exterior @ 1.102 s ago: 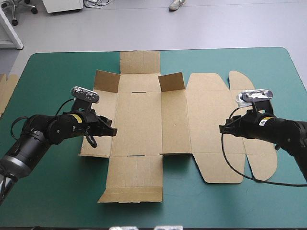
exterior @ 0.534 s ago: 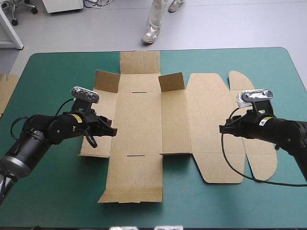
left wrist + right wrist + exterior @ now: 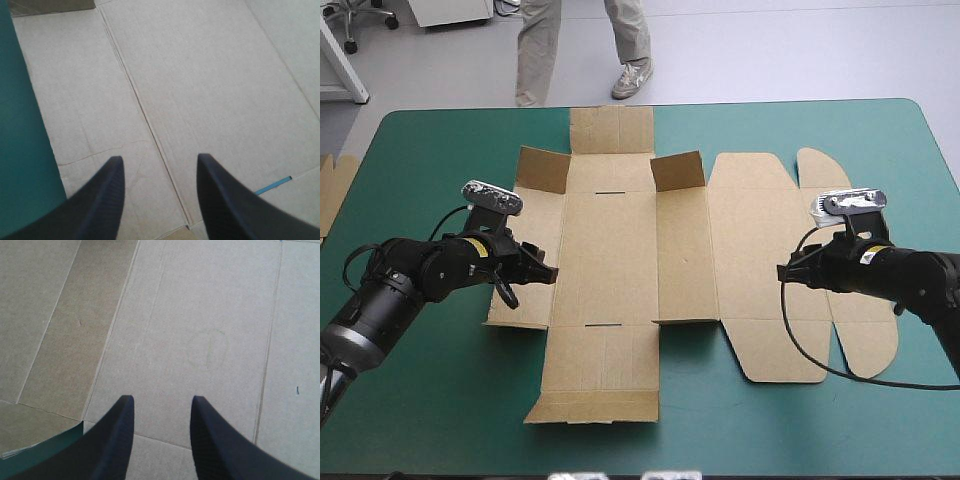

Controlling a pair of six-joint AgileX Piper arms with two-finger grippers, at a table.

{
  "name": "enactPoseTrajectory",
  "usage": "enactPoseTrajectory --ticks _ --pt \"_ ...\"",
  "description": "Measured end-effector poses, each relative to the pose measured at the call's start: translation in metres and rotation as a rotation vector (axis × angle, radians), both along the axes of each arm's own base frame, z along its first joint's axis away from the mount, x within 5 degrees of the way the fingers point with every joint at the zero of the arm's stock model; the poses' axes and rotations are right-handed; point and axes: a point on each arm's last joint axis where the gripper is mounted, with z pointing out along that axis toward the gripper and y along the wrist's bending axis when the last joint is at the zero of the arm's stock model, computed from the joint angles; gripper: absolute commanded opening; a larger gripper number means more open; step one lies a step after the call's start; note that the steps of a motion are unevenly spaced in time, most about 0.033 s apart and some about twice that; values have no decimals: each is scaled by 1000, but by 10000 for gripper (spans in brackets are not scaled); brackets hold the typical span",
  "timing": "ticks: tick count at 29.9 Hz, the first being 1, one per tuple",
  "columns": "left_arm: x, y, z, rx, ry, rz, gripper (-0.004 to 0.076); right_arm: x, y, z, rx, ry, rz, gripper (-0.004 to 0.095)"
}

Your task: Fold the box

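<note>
box (image 3: 610, 250): brown sheet lying flat on the teal-green worktop (image 3: 440, 400), under and between both grippers; two small flaps (image 3: 677, 170) stand up beyond them.
left gripper (image 3: 159, 158): black fingers (image 3: 100, 200) apart, holding nothing, poised over a crease near the sheet's edge, likely to lift that side panel.
right gripper (image 3: 162, 397): likewise spread and empty, low over the opposite panels.
markings: no readable print; only a faint circle (image 3: 207, 349) ahead of the right gripper.

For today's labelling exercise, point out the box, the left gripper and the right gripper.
box (image 3: 610, 250): high view, flat sheet's middle panel.
left gripper (image 3: 158, 157): left wrist view, midway between its fingertips.
right gripper (image 3: 162, 397): right wrist view, midway between its fingertips.
</note>
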Motion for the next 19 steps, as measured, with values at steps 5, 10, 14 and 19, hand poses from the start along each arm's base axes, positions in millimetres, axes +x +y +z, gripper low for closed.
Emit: enactPoseTrajectory --ticks 5,10,14,19 --pt "5 16 0 -27 9 95 435 0 0 0 -3 -2 4 395" --pt "8 46 -3 -42 68 208 434 0 0 0 -4 5 6 403" --pt "8 69 -4 -83 103 274 434 -2 0 -2 -7 27 12 403" --pt "7 97 -6 -184 137 347 433 -3 0 -2 -9 40 16 403"
